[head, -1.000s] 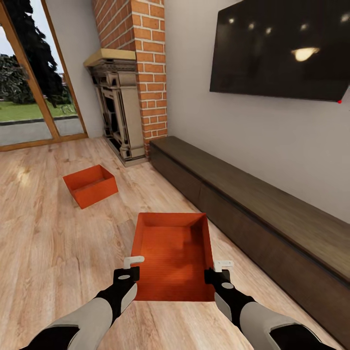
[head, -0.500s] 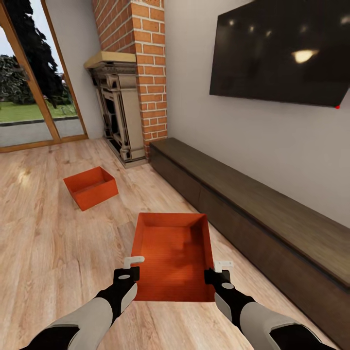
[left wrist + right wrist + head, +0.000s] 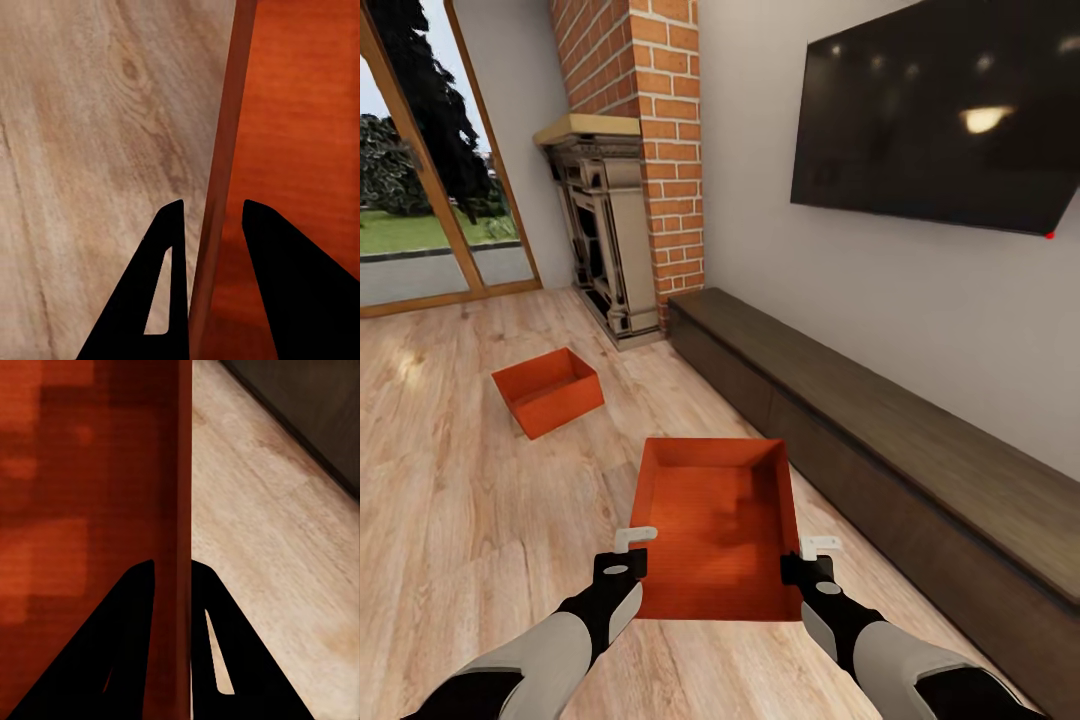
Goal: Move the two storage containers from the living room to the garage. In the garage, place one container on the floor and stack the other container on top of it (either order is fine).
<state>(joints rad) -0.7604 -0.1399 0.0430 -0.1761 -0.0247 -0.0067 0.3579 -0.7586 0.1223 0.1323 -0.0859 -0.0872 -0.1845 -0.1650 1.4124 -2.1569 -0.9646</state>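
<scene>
Left hand (image 3: 635, 550) and right hand (image 3: 810, 556) each clamped on a side wall of near storage container (image 3: 717, 520) above wood floor (image 3: 450, 500), second container (image 3: 548, 390) on floor near fireplace (image 3: 600, 240)

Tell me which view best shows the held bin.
Head view: the whole held bin shows between both grippers, above the wood floor. Each wrist view shows just one side wall between that gripper's fingers.
</scene>
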